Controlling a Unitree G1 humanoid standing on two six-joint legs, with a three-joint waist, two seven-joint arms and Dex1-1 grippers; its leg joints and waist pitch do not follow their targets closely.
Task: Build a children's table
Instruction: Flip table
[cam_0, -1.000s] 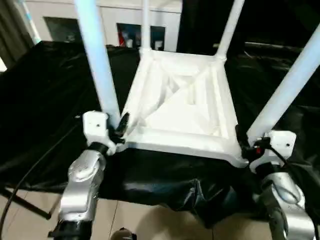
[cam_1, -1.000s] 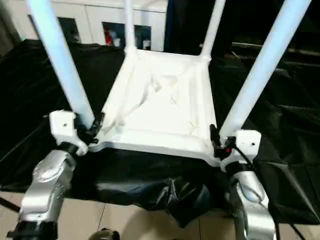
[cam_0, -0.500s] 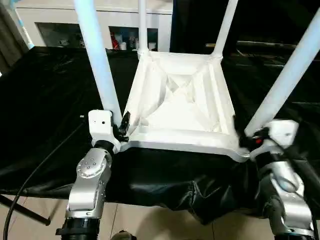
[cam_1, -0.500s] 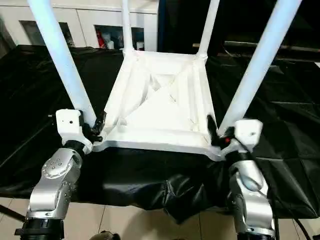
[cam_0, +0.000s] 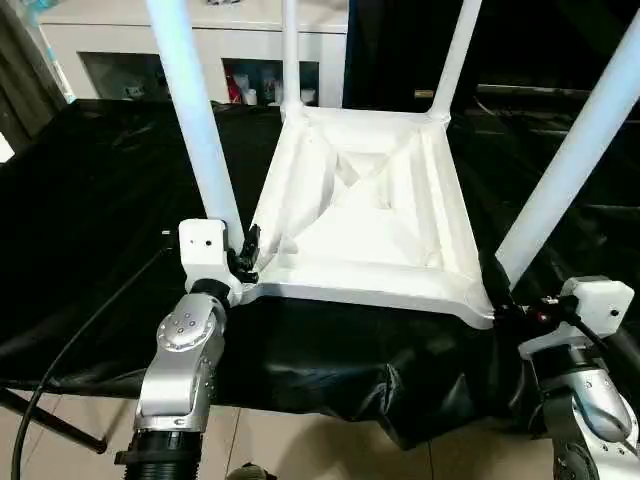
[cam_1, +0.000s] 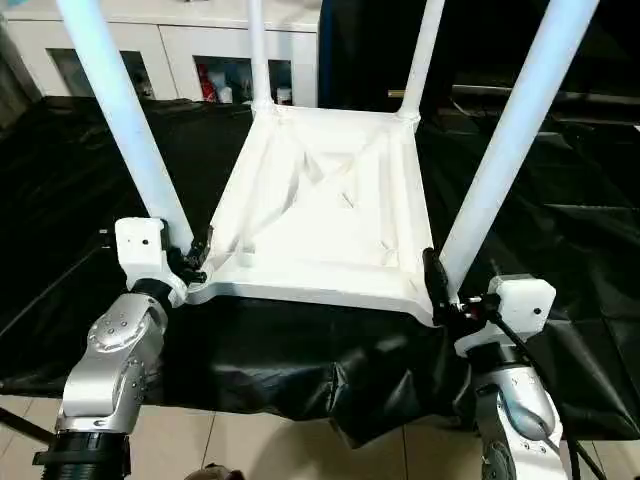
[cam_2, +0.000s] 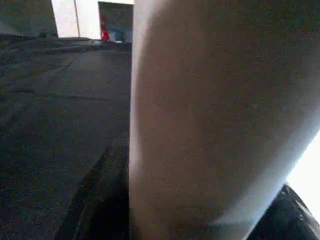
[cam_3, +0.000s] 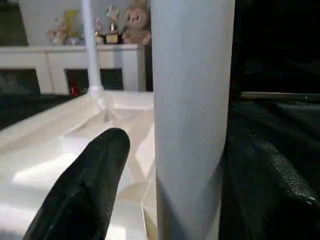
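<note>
Standing inverted, the children's table (cam_0: 365, 215) looks light, stiff, slippery — left hand (cam_0: 243, 258) clasps one leg's (cam_0: 200, 140) base; right hand (cam_1: 440, 290) straddles another, apparently unclamped

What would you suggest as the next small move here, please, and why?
Probably close the right pincer on the near right leg: its fingers stand apart from that leg, and all four legs already stand in the tabletop.
</note>
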